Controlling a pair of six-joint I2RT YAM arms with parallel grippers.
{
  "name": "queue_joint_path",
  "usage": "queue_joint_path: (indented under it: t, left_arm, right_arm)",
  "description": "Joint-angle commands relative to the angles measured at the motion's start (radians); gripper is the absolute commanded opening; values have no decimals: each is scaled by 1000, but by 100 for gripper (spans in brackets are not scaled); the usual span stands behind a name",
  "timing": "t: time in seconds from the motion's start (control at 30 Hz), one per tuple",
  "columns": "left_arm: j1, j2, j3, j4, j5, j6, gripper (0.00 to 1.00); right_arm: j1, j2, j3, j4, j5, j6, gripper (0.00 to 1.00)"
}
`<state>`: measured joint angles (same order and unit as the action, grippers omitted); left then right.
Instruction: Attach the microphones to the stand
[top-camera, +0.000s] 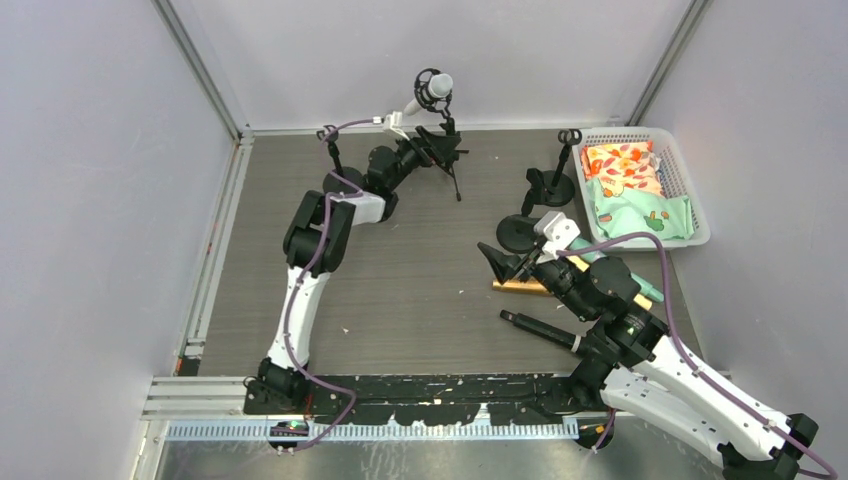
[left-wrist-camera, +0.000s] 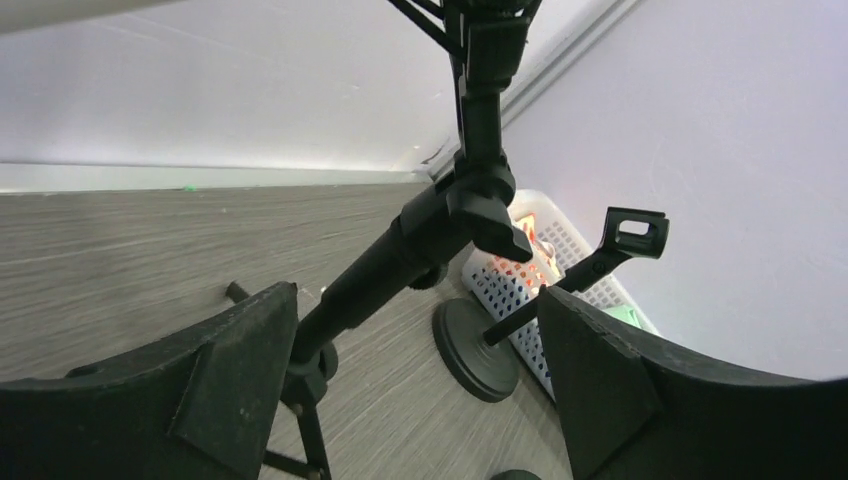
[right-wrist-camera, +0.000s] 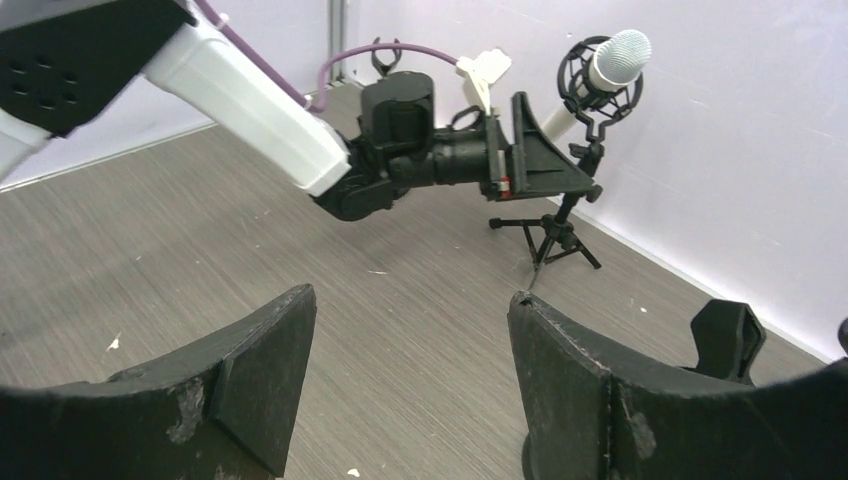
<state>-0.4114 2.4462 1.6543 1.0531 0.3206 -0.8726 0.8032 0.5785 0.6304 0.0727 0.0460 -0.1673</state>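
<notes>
We see the white microphone (top-camera: 430, 95) sitting in the round cradle at the top of the tripod stand (top-camera: 455, 183), at the far edge of the table (top-camera: 400, 290) near the back wall. The left gripper (top-camera: 444, 150) is just below the microphone, at the level of the stand's pole. Its fingers (left-wrist-camera: 240, 370) are spread wide, one on each side of the pole, and nothing is pinched between them. We cannot tell whether either finger touches the pole.

The right gripper (top-camera: 506, 264) is well away from that stand, on the right side of the table. Its fingers (right-wrist-camera: 255, 370) are also spread apart with nothing between them. The gold microphone (top-camera: 520, 286) lies flat on the table well below it. The gripper does not touch it. The black microphone (top-camera: 535, 327) lies flat a little nearer to us, beside the right arm.

Two round-base stands (top-camera: 548, 186) (top-camera: 520, 233) are upright between the right gripper and the white basket (top-camera: 690, 185), which holds colourful packets.
</notes>
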Motion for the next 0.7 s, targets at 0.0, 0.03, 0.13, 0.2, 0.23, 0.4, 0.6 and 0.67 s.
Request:
queue_joint_path:
  t: [0.0,0.03,0.13,0.2,0.23,0.4,0.6,0.67]
  left_arm:
    - [16,-151,-103,58,-44,65,93]
    - [16,-171,-128,51,-49,79,94]
    - [16,-235,-208,34,-68,109,97]
    - [15,-280,-265,27,-81,124,99]
    - [13,-314,-298,25,-88,129,100]
    - [-9,-479,-467,-54,-141,167,100]
    - [-27,-737,-719,-201,-232,203,100]
    - [-27,-832,-782,-277,-264,214,100]
  right_arm:
    - [5,16,57,16,98,-10,75]
    - [5,23,63,14,120,-9,75]
    - [4,41,83,7,186,-5,75]
    - [4,55,93,6,242,8,75]
    - [4,63,103,-4,268,14,75]
    - [4,124,153,-57,391,67,76]
    - [4,195,244,-163,478,114,77]
    - [4,224,286,-212,484,131,77]
